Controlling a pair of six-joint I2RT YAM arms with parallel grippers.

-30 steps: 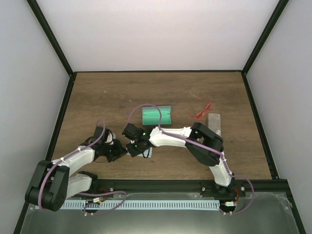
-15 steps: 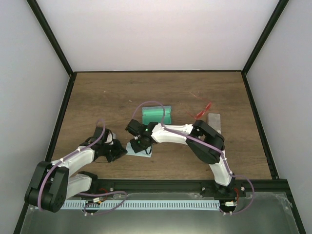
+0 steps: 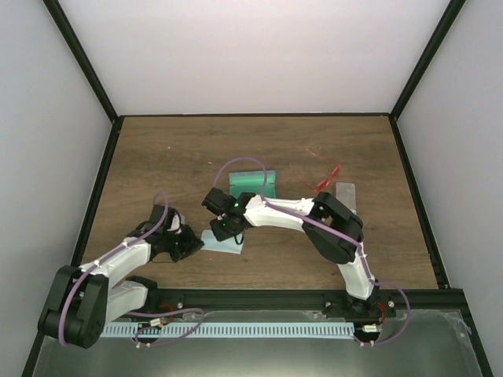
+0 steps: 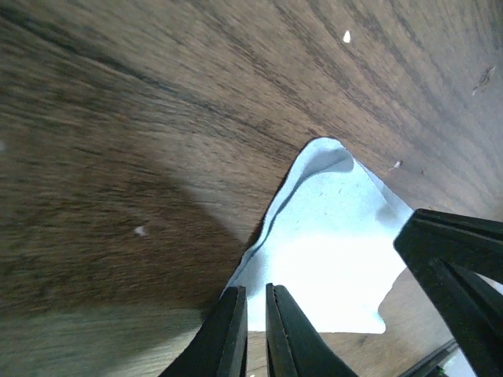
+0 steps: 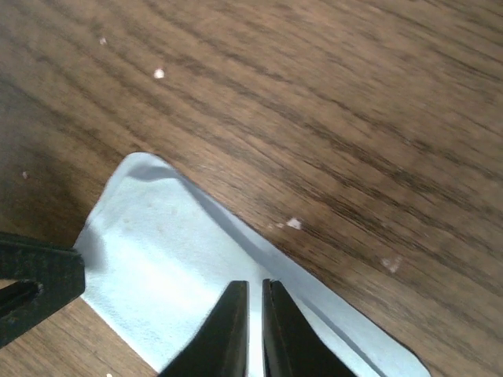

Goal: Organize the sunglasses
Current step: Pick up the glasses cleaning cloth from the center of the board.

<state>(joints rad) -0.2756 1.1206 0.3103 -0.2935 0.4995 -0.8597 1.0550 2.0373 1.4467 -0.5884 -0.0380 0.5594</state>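
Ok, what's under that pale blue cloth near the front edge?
Only the wooden table shows around the cloth, which lies mostly flat, one edge lifted. Whatever is beneath its middle is covered, so I cannot tell.

No legible txt, nos. or logos in any view.

Top view: the green-lined case, far of centre, and the grey case at right show plain faces at this res. The red-orange sunglasses just left of the grey case are too thin and small here, so a maker's mark on the frame could perhaps be there unread. The white ribbed strip along the near edge has no print that can be made out. Wrist views: the pale cloth and the wood-grain table carry only grain and specks, no lettering.
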